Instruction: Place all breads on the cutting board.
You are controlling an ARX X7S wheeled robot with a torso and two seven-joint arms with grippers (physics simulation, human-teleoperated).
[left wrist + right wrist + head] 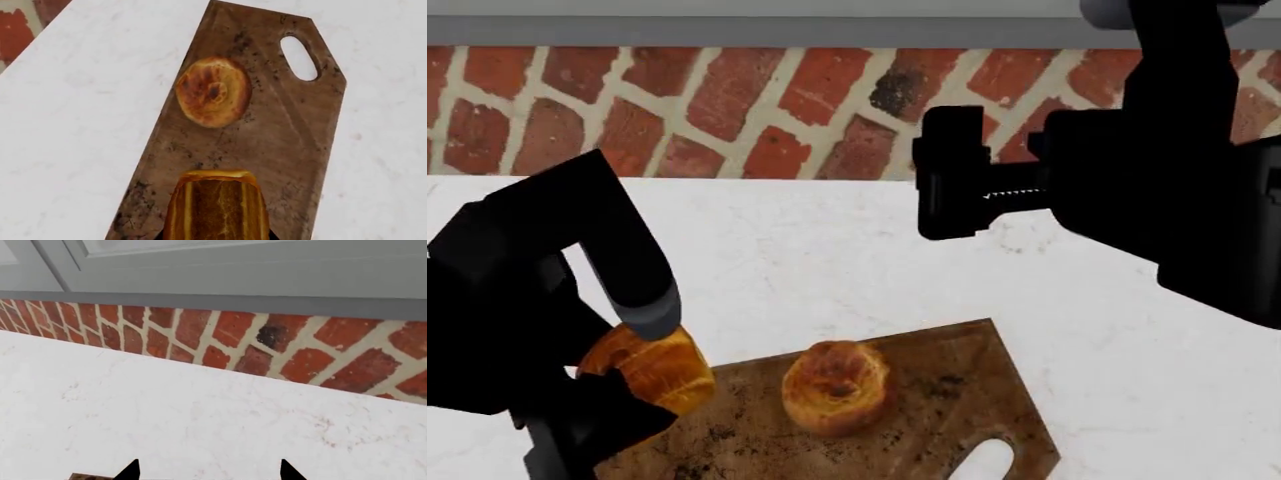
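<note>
I count two breads. The round bun (835,387) lies on the cutting board (941,420), near its handle hole. My left gripper (627,385) pinches the mini loaf (654,368) over the board's other end; I cannot tell whether it touches. My right gripper (208,472) hangs spread above the white counter (200,415), holding nothing.

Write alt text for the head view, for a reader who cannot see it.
The left gripper holds a golden mini loaf over one end of a stained wooden cutting board, where a round bun already sits. The board lies on a white counter backed by a red brick wall, and the right arm hangs raised, away from the board.
</note>
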